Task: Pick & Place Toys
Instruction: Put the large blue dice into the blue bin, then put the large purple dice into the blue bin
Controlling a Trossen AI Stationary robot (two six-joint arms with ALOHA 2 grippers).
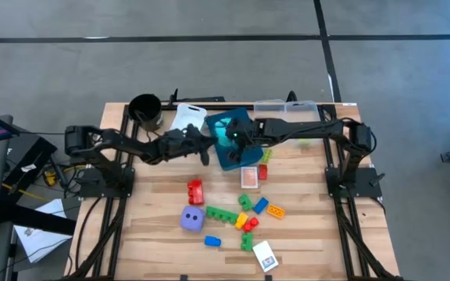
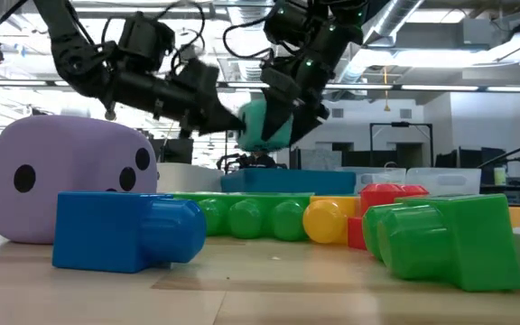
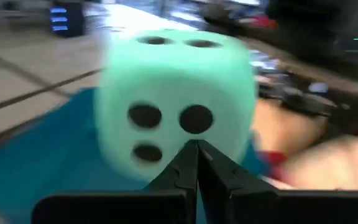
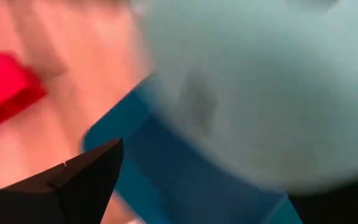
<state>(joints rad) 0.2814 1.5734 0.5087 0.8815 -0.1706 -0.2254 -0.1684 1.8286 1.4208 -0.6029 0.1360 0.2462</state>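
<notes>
We see the right hand point(image 2: 283, 113), fingers spread wide, at the cyan die point(image 2: 264, 125) above the blue bin point(image 1: 231, 152) at upper centre. The left hand point(image 1: 206, 150), pinched shut and empty, points at it. The purple die point(image 1: 193, 218) sits lower left on the table point(image 1: 147, 234).

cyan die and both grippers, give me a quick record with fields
cyan die: up at the right gripper above the blue bin; die at
right gripper: wide around the die
left gripper: shut, empty, tips pointing at the die
purple die: on the table
left on table: bricks and two cards, near the purple die
</notes>
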